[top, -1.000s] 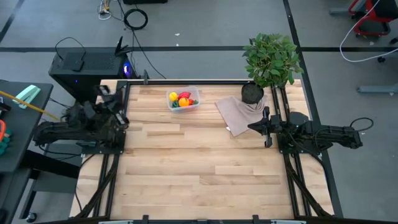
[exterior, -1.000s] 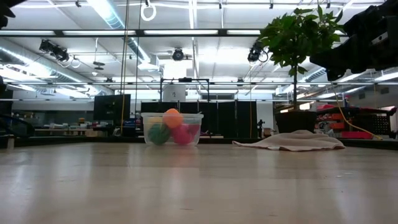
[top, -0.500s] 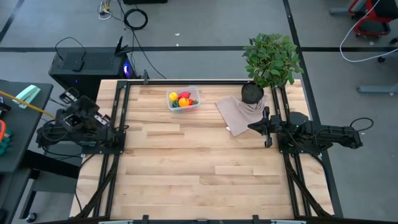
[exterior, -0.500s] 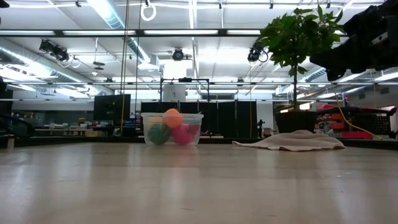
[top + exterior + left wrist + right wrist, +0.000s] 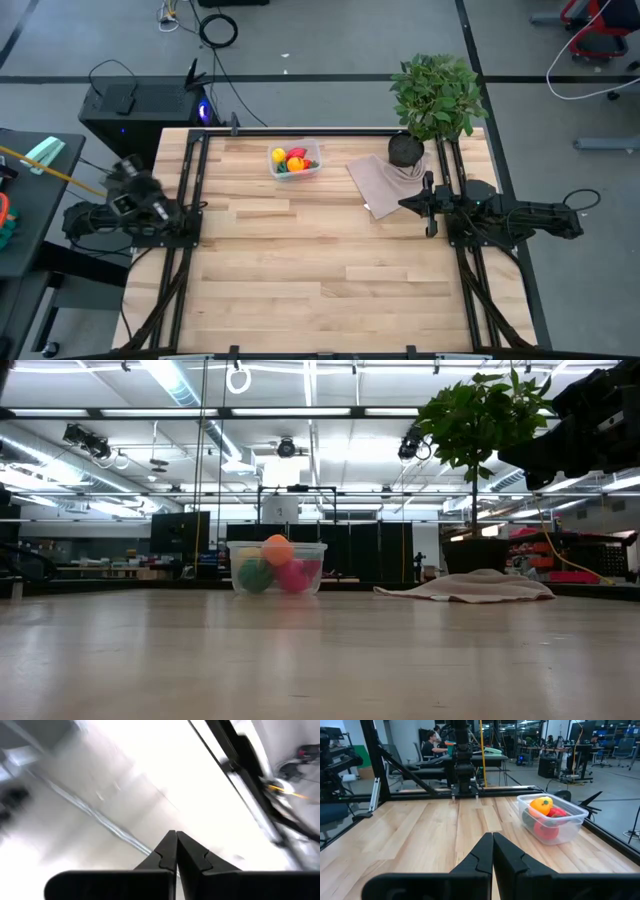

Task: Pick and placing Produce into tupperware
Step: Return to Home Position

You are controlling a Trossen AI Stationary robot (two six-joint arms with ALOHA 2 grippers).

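The tupperware is a clear tub standing on its base near the table's far edge, also seen in the low view and the right wrist view. The produce lies inside it: yellow, orange, red and green pieces. My left gripper is shut on nothing and points up at the ceiling; its arm is folded back beyond the table's left edge. My right gripper is shut on nothing at the table's right side, pointing level across the table.
A beige cloth lies on the table right of the tub, beside a potted plant at the far right corner. A black box stands beyond the far left corner. People sit in the room beyond the table.
My left arm has pulled back from the table's left rail toward the left, off the tabletop. Its gripper has tipped upward and stayed shut. The tub and produce have not moved.
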